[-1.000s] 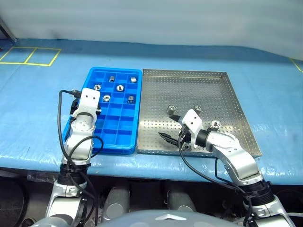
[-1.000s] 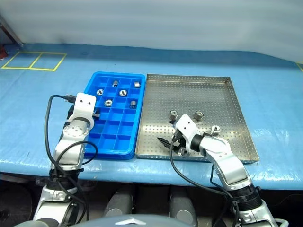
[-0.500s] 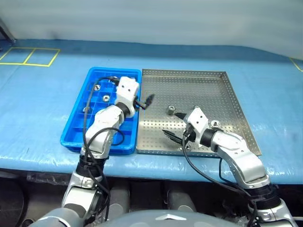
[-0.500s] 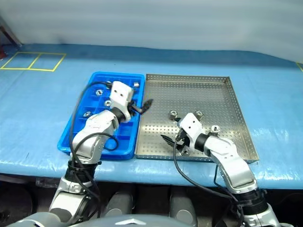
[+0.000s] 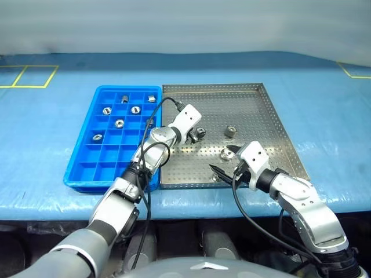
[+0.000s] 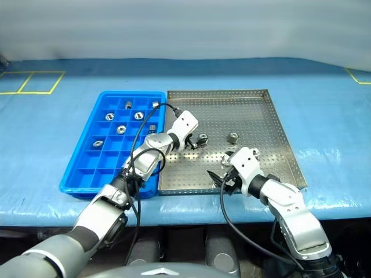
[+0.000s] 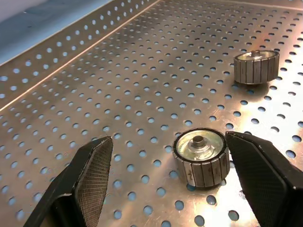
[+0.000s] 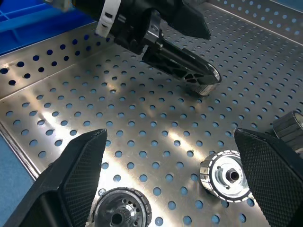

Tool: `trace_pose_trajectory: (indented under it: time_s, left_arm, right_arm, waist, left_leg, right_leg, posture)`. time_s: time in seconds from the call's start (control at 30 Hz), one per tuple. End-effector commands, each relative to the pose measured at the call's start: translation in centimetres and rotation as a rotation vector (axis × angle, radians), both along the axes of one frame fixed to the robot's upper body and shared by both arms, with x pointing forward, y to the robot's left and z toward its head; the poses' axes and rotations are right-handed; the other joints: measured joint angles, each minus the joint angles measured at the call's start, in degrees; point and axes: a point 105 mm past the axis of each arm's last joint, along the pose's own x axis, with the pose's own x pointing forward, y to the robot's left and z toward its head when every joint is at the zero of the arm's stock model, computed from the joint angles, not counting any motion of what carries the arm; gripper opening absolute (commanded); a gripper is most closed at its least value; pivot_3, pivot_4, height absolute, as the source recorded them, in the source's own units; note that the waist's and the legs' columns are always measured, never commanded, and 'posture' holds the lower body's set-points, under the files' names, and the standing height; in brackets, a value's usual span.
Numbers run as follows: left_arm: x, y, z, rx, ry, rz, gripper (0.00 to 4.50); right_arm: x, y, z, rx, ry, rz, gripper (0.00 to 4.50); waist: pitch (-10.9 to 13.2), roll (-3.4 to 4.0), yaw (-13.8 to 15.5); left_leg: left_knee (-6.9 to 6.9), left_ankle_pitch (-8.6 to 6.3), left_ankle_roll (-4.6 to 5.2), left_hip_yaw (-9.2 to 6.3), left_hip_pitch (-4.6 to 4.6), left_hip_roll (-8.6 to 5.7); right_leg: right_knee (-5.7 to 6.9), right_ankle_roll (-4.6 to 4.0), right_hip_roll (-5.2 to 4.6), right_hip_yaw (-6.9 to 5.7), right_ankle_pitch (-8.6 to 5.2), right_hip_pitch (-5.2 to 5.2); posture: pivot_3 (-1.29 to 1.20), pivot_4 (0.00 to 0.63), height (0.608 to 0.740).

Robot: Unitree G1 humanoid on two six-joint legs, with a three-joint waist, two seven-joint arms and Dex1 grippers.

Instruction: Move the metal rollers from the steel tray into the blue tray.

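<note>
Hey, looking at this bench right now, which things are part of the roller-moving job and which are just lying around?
Part of the job:
- metal rollers
- steel tray
- blue tray
- left gripper, open around one roller
- right gripper, open over the steel tray

Just lying about:
- blue table cover
- yellow floor-tape squares
</note>
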Motion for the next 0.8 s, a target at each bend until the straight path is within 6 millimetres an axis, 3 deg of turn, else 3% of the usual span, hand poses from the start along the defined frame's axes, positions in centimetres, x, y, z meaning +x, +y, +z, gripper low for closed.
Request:
trace_pose_trajectory:
  time_s: [0.03, 0.23, 0.33, 0.53, 0.8]
  left_arm:
    - [0.7, -0.3, 0.6, -0.006, -0.022, 0.010, 4.12]
    - [1.2, -0.1, -0.6, 0.017, 0.005, 0.045, 4.12]
    - [1.3, 0.1, -0.9, 0.021, 0.008, 0.063, 3.52]
    - [1.3, 0.6, -1.0, 0.009, 0.016, 0.075, 1.71]
    - [1.2, 0.9, 0.8, -0.071, -0.017, 0.082, 1.72]
  right_arm:
    - [-0.2, -0.1, 1.3, 0.001, -0.050, -0.011, 4.50]
    - [-0.2, -0.1, 1.2, 0.000, -0.047, -0.015, 4.50]
    - [-0.1, 0.0, 1.2, -0.001, -0.047, -0.016, 4.50]
    - [0.2, 0.3, 1.1, 0.000, -0.048, -0.007, 4.50]
    - [0.8, 1.2, 1.0, 0.015, -0.042, 0.032, 4.50]
  waist:
    - [0.0, 0.00, -0.5]
    - [0.0, 0.00, -1.2]
    - [0.0, 0.00, -1.3]
    - [0.0, 0.00, -1.7]
    - [0.0, 0.00, -1.7]
  left_leg:
    - [0.00, 0.00, 0.00, 0.00, 0.01, 0.00]
    - [0.00, 0.00, 0.00, 0.01, 0.02, 0.00]
    - [0.00, 0.00, 0.00, 0.01, 0.02, 0.00]
    - [0.00, 0.00, 0.00, 0.01, 0.02, 0.00]
    - [-0.05, 0.00, 0.00, 0.00, 0.02, 0.00]
  right_leg:
    - [0.01, 0.00, 0.00, 0.01, 0.00, 0.00]
    - [0.02, 0.01, 0.00, 0.02, 0.00, 0.00]
    - [0.02, 0.01, 0.00, 0.03, 0.00, 0.00]
    - [0.03, 0.02, 0.00, 0.02, 0.01, 0.00]
    - [0.02, 0.03, 0.00, 0.04, 0.02, -0.01]
  posture:
    - [-0.15, 0.150, 0.740]
    - [-0.15, 0.150, 0.740]
    - [-0.15, 0.150, 0.740]
    - [-0.12, 0.150, 0.740]
    - [-0.09, 0.150, 0.740]
